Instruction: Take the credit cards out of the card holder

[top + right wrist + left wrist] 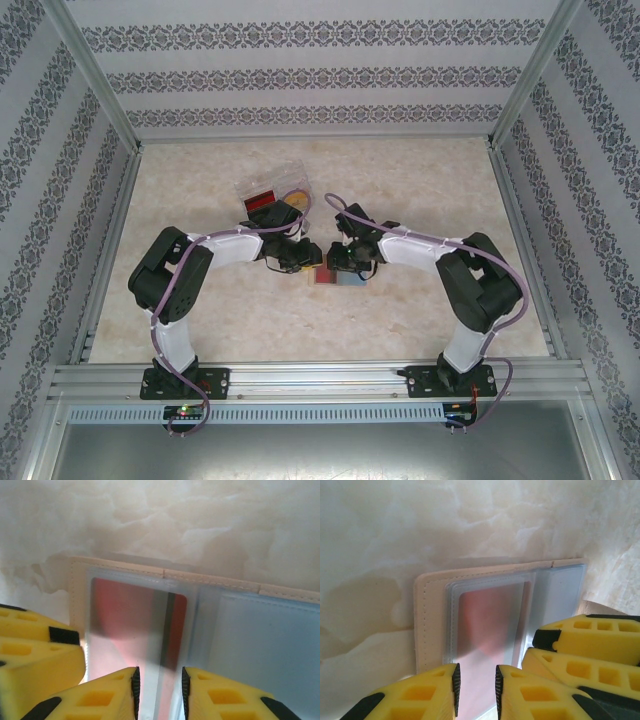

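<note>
Holder (340,279) lay open mid-table (430,190), flat, its two panels side by side. The cream stitched edge faced 12 o'clock in the wrist views. Bare marble was all round it, widest toward 12, 3 and 9 o'clock. Metal rails (300,378) edged the table and were well apart from the work.

Counts:
- One holder.
- One red card (490,620) seen inside it, behind a clear sleeve in the panel on the left arm's side.
- One clear box (265,195) at 11 o'clock of the holder, near it. It had red and orange bits inside, too small to tell further.
- Two arms.

Both arms were bent at the elbow, forearms reaching inward, wrists nearly meeting over the holder.

Left gripper (476,682) sat low over the card panel. Its fingers were a narrow gap apart, with the sleeve showing through.

Right gripper (159,685) was just beside it at 3 o'clock, fingers also narrowly apart. A clear sleeve leaf ran into the gap; could not tell if pinched.
</note>
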{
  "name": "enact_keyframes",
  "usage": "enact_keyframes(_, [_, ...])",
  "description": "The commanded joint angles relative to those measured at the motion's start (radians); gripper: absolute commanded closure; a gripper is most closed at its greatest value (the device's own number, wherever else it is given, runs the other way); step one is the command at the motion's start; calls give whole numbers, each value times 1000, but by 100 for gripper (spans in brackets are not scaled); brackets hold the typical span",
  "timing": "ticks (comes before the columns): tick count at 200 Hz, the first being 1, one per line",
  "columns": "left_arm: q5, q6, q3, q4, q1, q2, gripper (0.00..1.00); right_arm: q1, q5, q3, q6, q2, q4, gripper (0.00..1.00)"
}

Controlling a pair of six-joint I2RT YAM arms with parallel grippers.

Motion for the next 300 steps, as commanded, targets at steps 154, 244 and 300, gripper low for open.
enact_keyframes(154, [7,21,14,-43,-10,32,71,12,109,17,-28,111,-71,84])
enact_keyframes(244, [31,25,22,-29,-13,40,76,6,83,2,-24,108,-48,84])
enact_keyframes(300, [6,59,30,-63,-13,4,79,3,80,-1,-25,107,-44,84])
